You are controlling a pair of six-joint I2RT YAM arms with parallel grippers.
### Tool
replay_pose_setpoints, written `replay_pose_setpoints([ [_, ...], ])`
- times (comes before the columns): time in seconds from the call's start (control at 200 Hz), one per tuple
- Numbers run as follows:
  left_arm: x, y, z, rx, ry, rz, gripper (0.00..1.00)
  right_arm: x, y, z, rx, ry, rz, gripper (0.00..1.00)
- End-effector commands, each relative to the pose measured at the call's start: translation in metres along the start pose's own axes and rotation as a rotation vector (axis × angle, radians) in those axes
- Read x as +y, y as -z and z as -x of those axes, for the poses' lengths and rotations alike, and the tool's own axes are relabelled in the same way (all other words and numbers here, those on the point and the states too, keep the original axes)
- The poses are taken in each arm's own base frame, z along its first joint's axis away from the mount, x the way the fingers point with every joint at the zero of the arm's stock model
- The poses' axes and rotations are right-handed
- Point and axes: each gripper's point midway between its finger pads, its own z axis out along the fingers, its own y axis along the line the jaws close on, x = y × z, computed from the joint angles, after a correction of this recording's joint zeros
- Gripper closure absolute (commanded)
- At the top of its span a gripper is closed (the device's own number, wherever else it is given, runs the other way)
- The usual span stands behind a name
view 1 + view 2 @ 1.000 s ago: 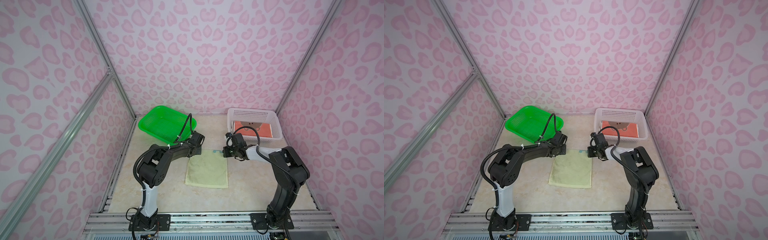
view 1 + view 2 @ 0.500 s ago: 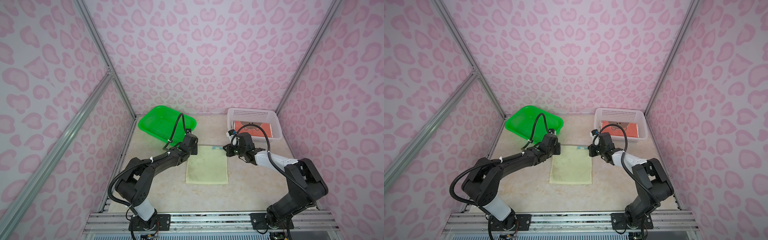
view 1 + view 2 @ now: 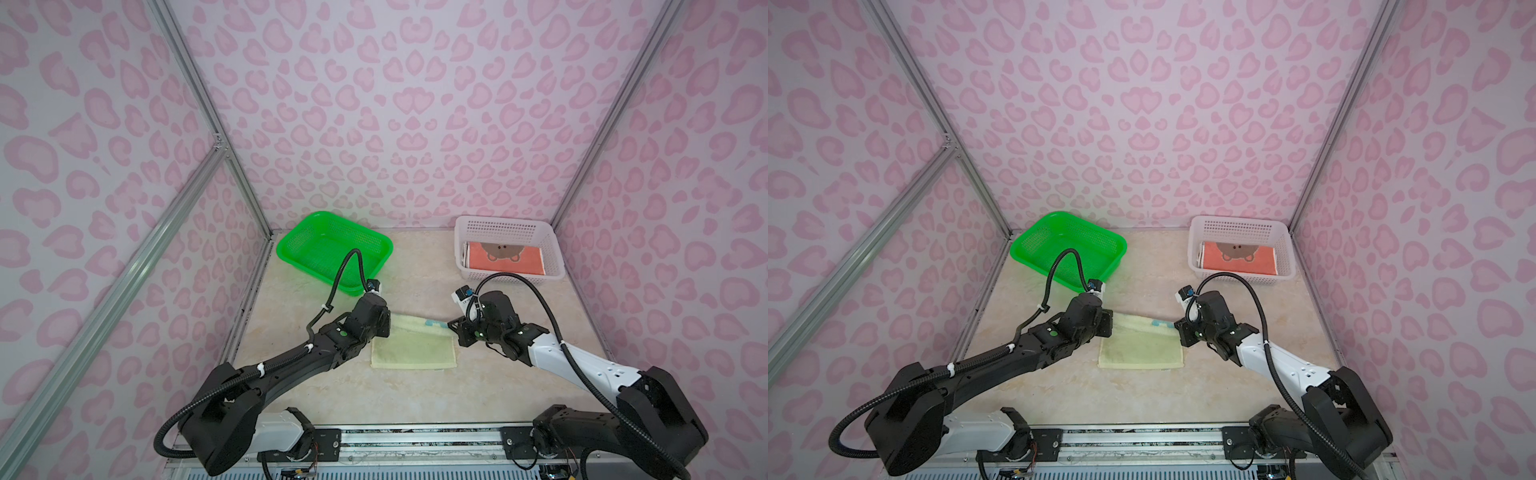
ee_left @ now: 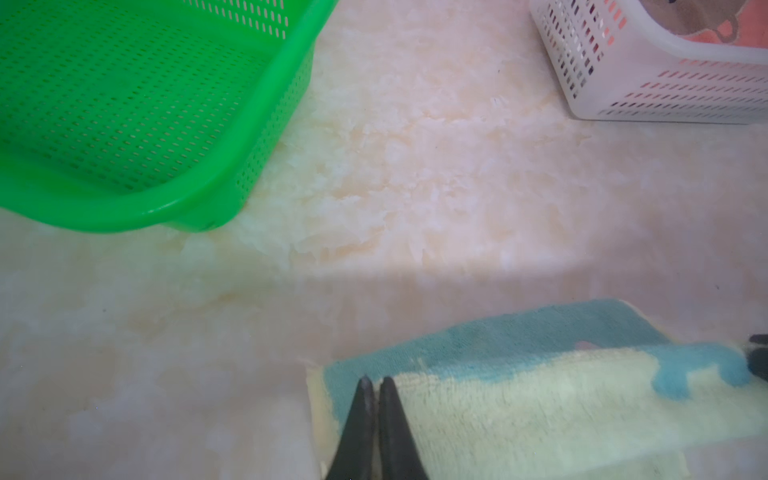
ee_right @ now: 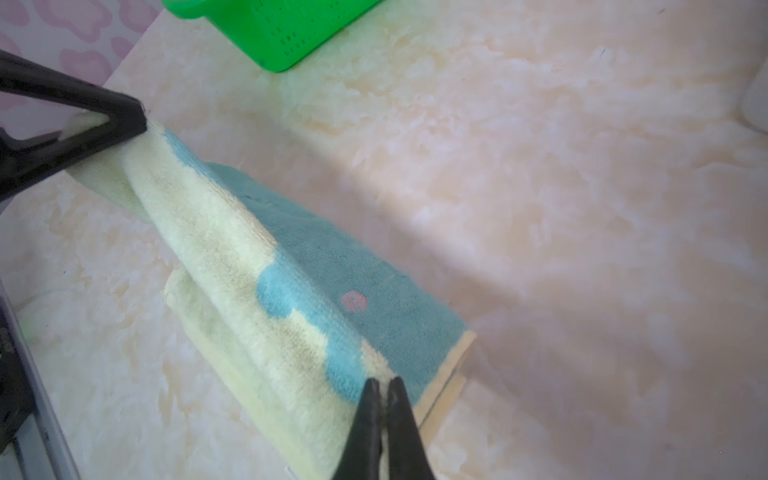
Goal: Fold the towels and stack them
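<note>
So, the orange towel (image 3: 505, 257) is already folded in the white basket (image 3: 503, 226). Your left gripper (image 4: 375, 386) and right gripper (image 5: 384, 388) each clamp a far corner of the yellow towel (image 3: 411, 353) mid-table. You've got this fold to finish, then stacking.

Bright, even light; soft shadows, wrist views slightly blurred

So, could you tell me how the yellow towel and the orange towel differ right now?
The yellow towel lies on the table; the orange towel sits in the white basket. The yellow one is pinched at two corners by the left gripper and right gripper, its far edge lifted; the orange one lies flat, untouched. Both are small soft cloths.
</note>
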Motion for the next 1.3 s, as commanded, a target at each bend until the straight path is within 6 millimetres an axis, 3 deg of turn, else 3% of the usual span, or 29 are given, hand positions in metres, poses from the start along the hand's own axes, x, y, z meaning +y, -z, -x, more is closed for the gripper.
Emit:
replay_pose_setpoints([
  [0.0, 0.015, 0.008, -0.019, 0.024, 0.026, 0.059, 0.97, -0.001, 0.005, -0.026, 0.058, -0.035, -0.042, 1.0],
  [0.35, 0.012, -0.007, -0.085, 0.144, 0.024, 0.065, 0.94, 0.014, -0.01, -0.086, 0.179, -0.077, -0.042, 1.0],
  [0.425, 0.01, -0.008, -0.094, 0.161, 0.006, 0.078, 0.92, 0.013, -0.012, -0.097, 0.208, -0.079, -0.051, 0.93],
  [0.47, 0.01, -0.007, -0.097, 0.163, -0.002, 0.086, 0.86, 0.013, -0.012, -0.101, 0.219, -0.082, -0.053, 0.87],
  [0.525, 0.01, -0.004, -0.1, 0.164, -0.012, 0.086, 0.58, 0.013, -0.011, -0.103, 0.227, -0.085, -0.054, 0.76],
  [0.575, 0.011, 0.0, -0.1, 0.154, -0.016, 0.089, 0.42, 0.013, -0.008, -0.102, 0.226, -0.09, -0.06, 0.67],
  [0.62, 0.012, 0.005, -0.1, 0.147, -0.022, 0.087, 0.34, 0.012, -0.005, -0.099, 0.221, -0.088, -0.073, 0.61],
  [0.755, 0.017, 0.027, -0.084, 0.074, -0.013, 0.079, 0.31, 0.003, 0.009, -0.089, 0.196, -0.096, -0.142, 0.52],
  [1.005, 0.021, 0.072, -0.04, -0.078, 0.04, 0.042, 0.25, 0.003, 0.016, -0.069, 0.119, -0.189, -0.133, 0.47],
  [1.145, 0.01, 0.069, -0.04, -0.054, 0.062, -0.002, 0.26, 0.007, 0.012, -0.068, 0.124, -0.215, -0.104, 0.47],
  [1.295, -0.011, 0.048, -0.052, 0.011, 0.096, -0.068, 0.29, 0.008, 0.003, -0.074, 0.155, -0.233, -0.086, 0.47],
])
